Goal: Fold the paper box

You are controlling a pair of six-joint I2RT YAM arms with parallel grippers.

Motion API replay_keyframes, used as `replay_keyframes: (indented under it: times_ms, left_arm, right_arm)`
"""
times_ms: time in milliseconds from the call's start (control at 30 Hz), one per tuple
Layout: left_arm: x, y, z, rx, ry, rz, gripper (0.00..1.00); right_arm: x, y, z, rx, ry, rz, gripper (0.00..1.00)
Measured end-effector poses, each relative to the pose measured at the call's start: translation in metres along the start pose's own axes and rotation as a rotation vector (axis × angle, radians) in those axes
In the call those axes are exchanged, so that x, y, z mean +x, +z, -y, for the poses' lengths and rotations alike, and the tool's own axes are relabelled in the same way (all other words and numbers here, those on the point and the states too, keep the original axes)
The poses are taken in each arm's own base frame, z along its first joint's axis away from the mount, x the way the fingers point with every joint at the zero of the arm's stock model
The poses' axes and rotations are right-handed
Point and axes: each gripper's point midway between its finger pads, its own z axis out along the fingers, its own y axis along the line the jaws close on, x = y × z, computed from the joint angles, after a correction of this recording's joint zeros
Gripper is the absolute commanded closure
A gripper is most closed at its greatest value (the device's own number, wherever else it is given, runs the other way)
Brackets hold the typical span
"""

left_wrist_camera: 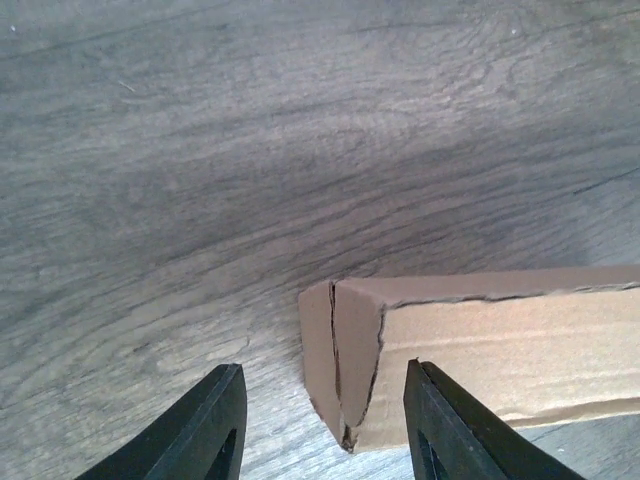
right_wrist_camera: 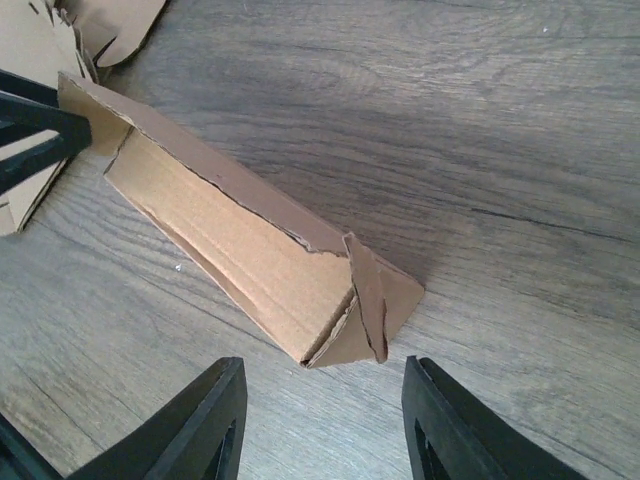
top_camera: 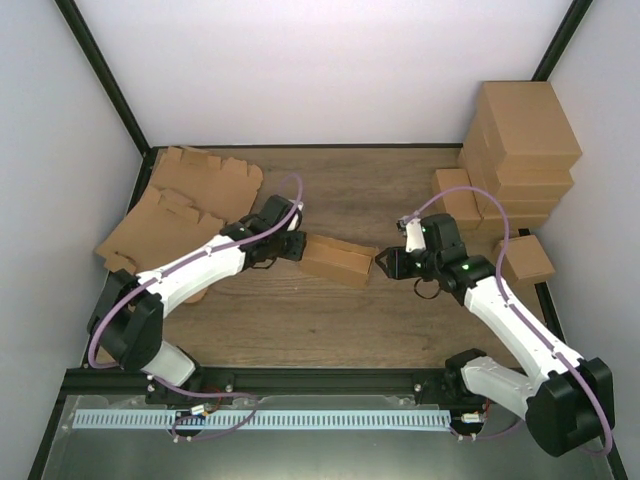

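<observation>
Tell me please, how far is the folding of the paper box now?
Done: the paper box has its long walls raised and end flaps folded in. In hand: nothing; left gripper and right gripper stand open at its ends. Left: its top is not closed.

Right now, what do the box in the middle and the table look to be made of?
Box: plain brown cardboard, matte and unprinted. Its rough cut edges and faint ribbing suggest thin corrugated board. Table: grey-brown wood grain with a dull finish, which could be laminate rather than solid wood.
</observation>
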Motion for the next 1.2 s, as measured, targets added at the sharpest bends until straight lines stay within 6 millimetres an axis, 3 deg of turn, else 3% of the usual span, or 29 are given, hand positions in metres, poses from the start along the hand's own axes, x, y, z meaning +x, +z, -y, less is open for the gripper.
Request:
replay_keyframes:
  times_ms: [300,733,1000,1200]
  left_arm:
    - [-0.024,-0.010,0.007,0.012,0.001,0.051,0.69]
    - [-0.018,-0.004,0.006,0.011,0.022,0.023,0.78]
    - [-0.013,-0.001,0.006,0.010,0.029,0.003,0.86]
    - [-0.012,0.000,0.004,0.000,0.030,-0.001,0.89]
  right_arm:
    - [0.006,0.013,0.002,0.065,-0.033,-0.037,0.66]
    - [0.014,0.026,0.009,0.135,-0.021,-0.076,0.72]
    - [0.007,0.027,0.002,0.135,-0.030,-0.062,0.82]
    - [0.007,0.028,0.005,0.155,-0.029,-0.062,0.83]
